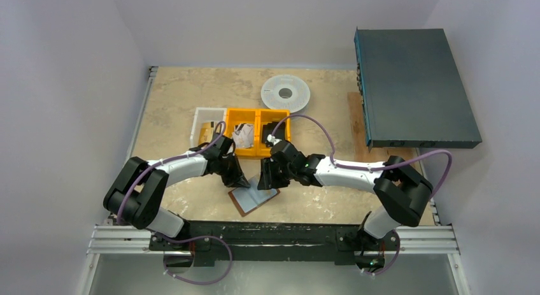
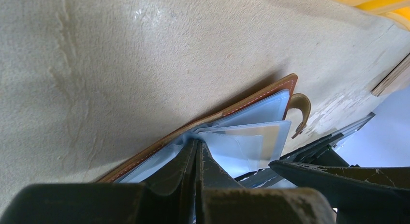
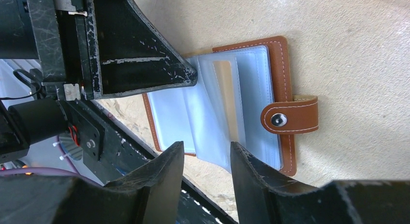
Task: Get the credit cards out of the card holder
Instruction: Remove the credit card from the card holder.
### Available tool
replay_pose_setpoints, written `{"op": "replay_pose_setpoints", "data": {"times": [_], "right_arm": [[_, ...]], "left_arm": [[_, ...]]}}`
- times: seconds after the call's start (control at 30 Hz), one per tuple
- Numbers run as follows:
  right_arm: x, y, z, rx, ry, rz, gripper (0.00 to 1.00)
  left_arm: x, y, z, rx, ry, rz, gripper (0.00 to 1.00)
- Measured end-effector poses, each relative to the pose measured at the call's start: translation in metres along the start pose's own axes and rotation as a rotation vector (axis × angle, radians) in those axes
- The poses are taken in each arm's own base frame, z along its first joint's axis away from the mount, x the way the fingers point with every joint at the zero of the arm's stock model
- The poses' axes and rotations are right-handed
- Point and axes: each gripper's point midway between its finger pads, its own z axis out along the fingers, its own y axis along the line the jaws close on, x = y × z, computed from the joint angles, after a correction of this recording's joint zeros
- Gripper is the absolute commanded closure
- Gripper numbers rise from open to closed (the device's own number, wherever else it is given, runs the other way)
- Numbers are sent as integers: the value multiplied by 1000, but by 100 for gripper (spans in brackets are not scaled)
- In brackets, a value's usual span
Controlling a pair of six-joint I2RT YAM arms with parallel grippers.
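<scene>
The brown card holder (image 1: pixel 255 198) lies open on the table between my two grippers, pale blue clear sleeves fanned up. My left gripper (image 1: pixel 237 179) is shut, its tips (image 2: pixel 197 145) at the spine fold, seemingly pinching a sleeve of the holder (image 2: pixel 241 105). My right gripper (image 1: pixel 266 180) is open and empty (image 3: pixel 207 149), its jaws either side of a raised sleeve's lower edge, above the holder (image 3: pixel 278 64). A pale tan credit card (image 3: pixel 225 98) sits inside one sleeve and also shows in the left wrist view (image 2: pixel 263 137). Silvery cards (image 1: pixel 243 137) lie in the left orange bin.
Two orange bins (image 1: pixel 258 132) stand just behind the grippers, the right one holding a black item (image 1: pixel 272 130). A white tray (image 1: pixel 204 113) sits to their left and a white spool (image 1: pixel 285 92) behind. A dark box (image 1: pixel 414 85) fills the back right. The holder's snap strap (image 3: pixel 290 118) sticks out sideways.
</scene>
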Motion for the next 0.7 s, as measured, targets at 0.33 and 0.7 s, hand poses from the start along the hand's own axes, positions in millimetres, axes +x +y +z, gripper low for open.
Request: {"op": "replay_pose_setpoints", "data": {"times": [0.33,0.7], "right_arm": [[6,-8,13,19,25,4,57],[15,-10,21,2,55,8,57]], "left_arm": [[0,1,-1,-2,-1,13,100],[1,5,-6,-24,-9,36,100]]}}
